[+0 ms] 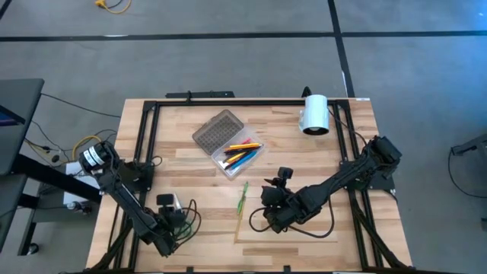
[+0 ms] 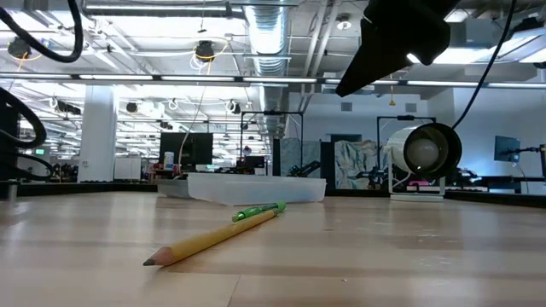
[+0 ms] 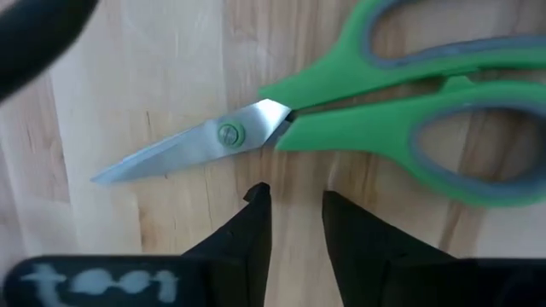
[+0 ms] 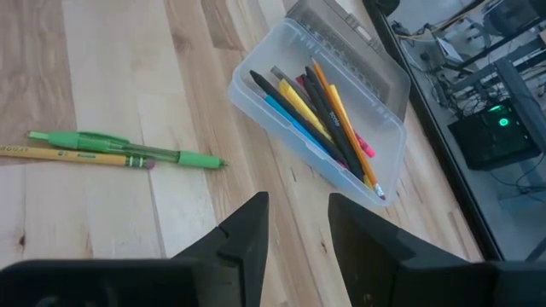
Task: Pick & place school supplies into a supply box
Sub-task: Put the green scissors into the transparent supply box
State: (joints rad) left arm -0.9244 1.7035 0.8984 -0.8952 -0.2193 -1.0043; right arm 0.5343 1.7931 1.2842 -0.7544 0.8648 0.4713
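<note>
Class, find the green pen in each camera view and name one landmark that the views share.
High view: green pen at table centre, below the supply box.
Low view: centre, before the box.
Left wrist view: not in it.
Right wrist view: left, beside the yellow pencil.
Shared landmark: the supply box.

both pincers (image 3: 294,209) (image 4: 297,217) slightly parted, empty

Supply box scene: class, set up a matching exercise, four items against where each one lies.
Items:
1. green pen
2. scissors
3. white cylinder
4. black pen

Places:
A. inside the supply box
B. on the wood just beyond the left gripper
C. on the table beside the yellow pencil
D. at the table's far right corner

Pairs: 1-C, 2-B, 3-D, 4-A
</note>
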